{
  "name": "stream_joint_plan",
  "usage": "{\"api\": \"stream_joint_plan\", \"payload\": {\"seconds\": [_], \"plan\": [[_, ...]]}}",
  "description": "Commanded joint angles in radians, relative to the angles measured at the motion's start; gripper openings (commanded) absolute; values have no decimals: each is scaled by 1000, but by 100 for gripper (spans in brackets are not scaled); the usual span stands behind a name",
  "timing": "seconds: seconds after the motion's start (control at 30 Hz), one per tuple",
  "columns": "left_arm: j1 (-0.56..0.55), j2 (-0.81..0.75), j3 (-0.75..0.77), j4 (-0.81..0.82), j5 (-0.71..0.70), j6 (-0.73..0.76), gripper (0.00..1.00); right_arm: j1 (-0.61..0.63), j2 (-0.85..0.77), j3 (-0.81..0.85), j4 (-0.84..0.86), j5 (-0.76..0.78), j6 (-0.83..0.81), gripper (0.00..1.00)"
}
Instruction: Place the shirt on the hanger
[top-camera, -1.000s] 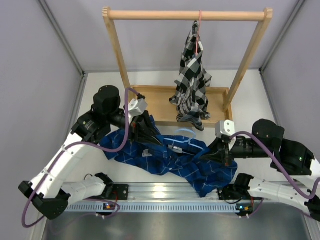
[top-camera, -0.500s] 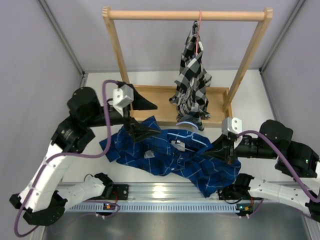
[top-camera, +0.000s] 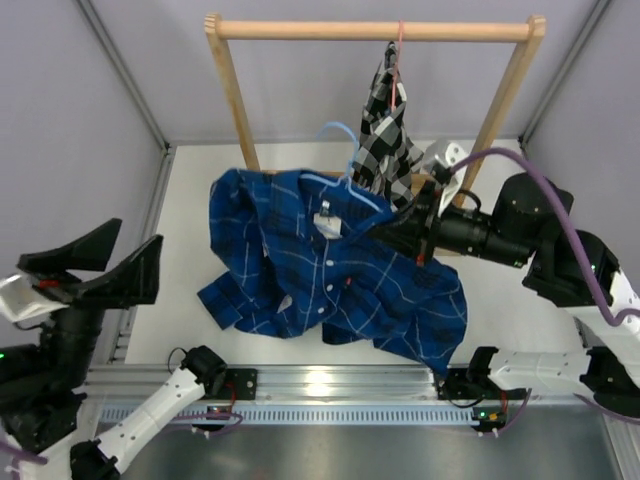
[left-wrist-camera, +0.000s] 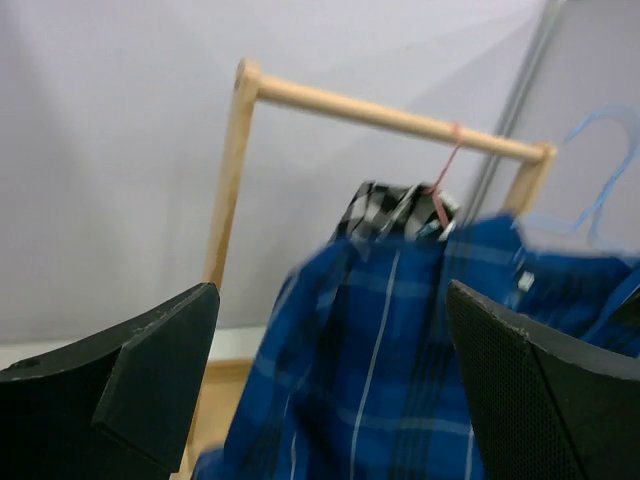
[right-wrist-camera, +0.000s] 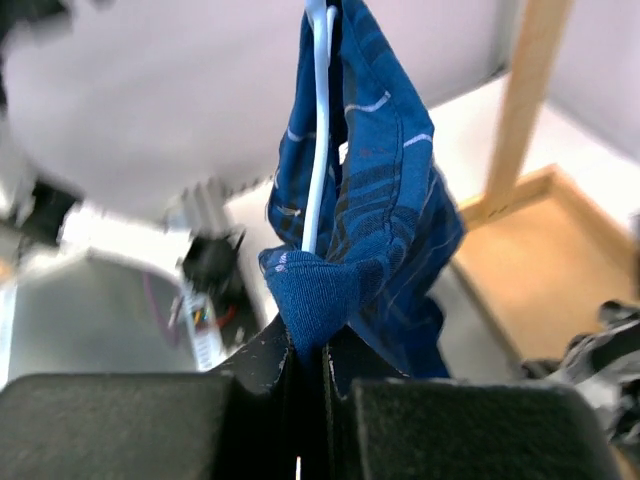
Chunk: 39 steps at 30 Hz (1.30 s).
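Note:
The dark blue plaid shirt (top-camera: 320, 265) hangs in the air, draped over the light-blue wire hanger (top-camera: 340, 175), whose hook rises beside the rack. My right gripper (top-camera: 388, 228) is shut on the shirt's shoulder fabric and the hanger wire beneath it. The right wrist view shows the hanger wire (right-wrist-camera: 318, 150) and a fold of shirt (right-wrist-camera: 385, 200) pinched in the right gripper (right-wrist-camera: 308, 350). My left gripper (top-camera: 100, 265) stands wide open at the far left, well apart from the shirt. In the left wrist view the shirt (left-wrist-camera: 400, 370) hangs beyond the left gripper (left-wrist-camera: 332, 292).
A wooden rack (top-camera: 370, 30) stands at the back, its tray base (top-camera: 315, 195) partly behind the shirt. A black-and-white checked shirt (top-camera: 385, 140) hangs from it on a pink hanger (top-camera: 398, 55). Grey walls close in on both sides; a metal rail (top-camera: 330, 385) runs along the front.
The left gripper let go of the shirt, opened wide and pulled back to the far left. The right gripper lifted shirt and hanger further up and back toward the rack.

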Motion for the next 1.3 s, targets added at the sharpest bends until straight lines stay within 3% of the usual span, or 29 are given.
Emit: {"api": "stream_joint_plan", "payload": {"seconds": [0.0,0.1,0.2,0.33,0.5,0.7,1.1,1.27], "plan": [[2,-29,-207,-75,-109,-10,98,10,45,228,161,235,58,0],[2,-141,-308,-70,-134,0,98,10,113,393,161,348,9,0],[2,-241,-414,-44,-161,17,98,10,171,535,164,330,-31,0],[2,-327,-581,3,-174,17,98,10,196,589,229,319,-58,0],[3,-336,-612,17,-111,-17,98,10,174,479,333,484,-100,0],[3,-340,-620,6,-126,-23,98,22,148,308,422,558,-72,0],[3,-340,-629,0,-118,-32,98,163,18,-93,666,797,-55,0],[5,-340,-632,-1,-125,-37,98,179,58,-175,758,894,-32,0]]}}
